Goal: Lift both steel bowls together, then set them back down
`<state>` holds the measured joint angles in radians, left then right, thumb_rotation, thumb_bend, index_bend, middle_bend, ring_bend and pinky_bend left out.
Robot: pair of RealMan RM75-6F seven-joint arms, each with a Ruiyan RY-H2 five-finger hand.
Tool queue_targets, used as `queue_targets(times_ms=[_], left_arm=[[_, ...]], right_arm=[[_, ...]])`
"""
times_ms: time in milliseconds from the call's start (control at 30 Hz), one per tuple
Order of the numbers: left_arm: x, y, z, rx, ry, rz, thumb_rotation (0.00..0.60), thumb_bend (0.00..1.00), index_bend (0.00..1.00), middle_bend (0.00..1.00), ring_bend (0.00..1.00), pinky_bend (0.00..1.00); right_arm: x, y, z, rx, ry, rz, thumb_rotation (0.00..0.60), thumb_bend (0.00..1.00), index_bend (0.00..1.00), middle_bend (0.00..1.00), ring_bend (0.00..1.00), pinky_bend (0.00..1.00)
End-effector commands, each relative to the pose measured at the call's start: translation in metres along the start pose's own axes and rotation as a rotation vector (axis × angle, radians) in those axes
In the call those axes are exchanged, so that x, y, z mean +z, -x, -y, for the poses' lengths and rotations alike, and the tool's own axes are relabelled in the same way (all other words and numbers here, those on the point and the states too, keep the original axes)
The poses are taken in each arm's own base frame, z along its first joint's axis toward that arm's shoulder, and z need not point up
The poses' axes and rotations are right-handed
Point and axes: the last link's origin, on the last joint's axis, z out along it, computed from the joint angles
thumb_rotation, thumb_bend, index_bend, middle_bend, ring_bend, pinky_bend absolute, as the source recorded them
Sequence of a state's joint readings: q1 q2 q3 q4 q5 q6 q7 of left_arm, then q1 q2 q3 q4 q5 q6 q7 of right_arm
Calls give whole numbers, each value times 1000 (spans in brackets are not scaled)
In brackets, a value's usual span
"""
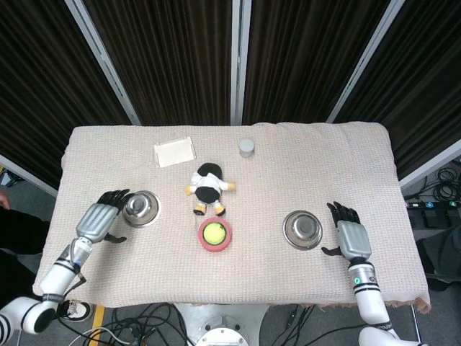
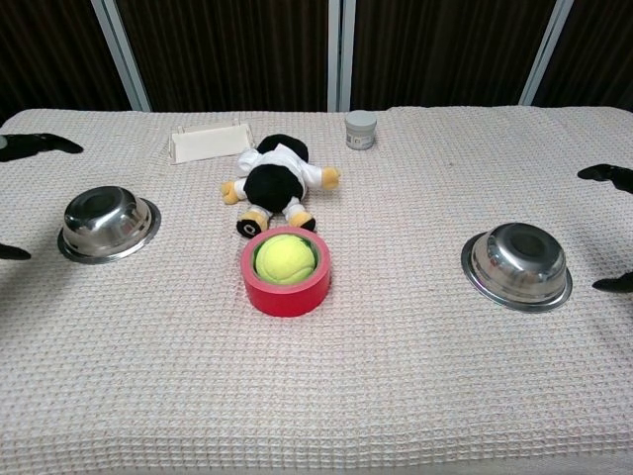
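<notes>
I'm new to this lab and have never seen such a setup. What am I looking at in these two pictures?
A two-armed robot at a cloth-covered table. One picture looks down from its head, the other forward from its chest. Its left hand is beside the left steel bowl; its right hand is beside the right steel bowl. Neither holds anything yet. Between the bowls lie a black-and-white plush toy, a yellow tennis ball inside a red tape roll, a white tray and a small grey jar.
</notes>
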<state>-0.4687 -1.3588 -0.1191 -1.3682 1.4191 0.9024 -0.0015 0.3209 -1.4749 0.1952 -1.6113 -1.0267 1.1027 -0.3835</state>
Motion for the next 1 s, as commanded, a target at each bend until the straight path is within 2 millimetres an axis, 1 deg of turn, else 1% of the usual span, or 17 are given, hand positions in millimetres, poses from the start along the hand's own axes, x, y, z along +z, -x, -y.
queue_targets(times_ms=[33,233,467,700,800,1000], left_arm=[[40,-21,5,67,2,68,600,0,0,0,0,71],[55,-20,11,63,-16,101,600,0,0,0,0,84],[63,-15,14,50,-21,158,600,0,13,2,0,150],[72,-5,20,37,-37,197,600,0,42,10,0,179],[76,-2,22,27,-44,207,600,0,50,30,0,198],[78,1,18,10,-16,202,600,1,85,73,31,232]], right_arm=[[14,-1,16,-15,-18,49,600,23,0,0,0,0],[28,6,32,-45,-35,111,600,28,0,0,0,0],[35,14,46,-74,-51,159,600,41,0,0,0,0],[42,23,50,-101,-28,208,600,46,0,0,0,0],[43,23,50,-104,-18,213,600,51,0,0,0,13],[45,23,50,-106,-4,213,600,60,0,0,0,41]])
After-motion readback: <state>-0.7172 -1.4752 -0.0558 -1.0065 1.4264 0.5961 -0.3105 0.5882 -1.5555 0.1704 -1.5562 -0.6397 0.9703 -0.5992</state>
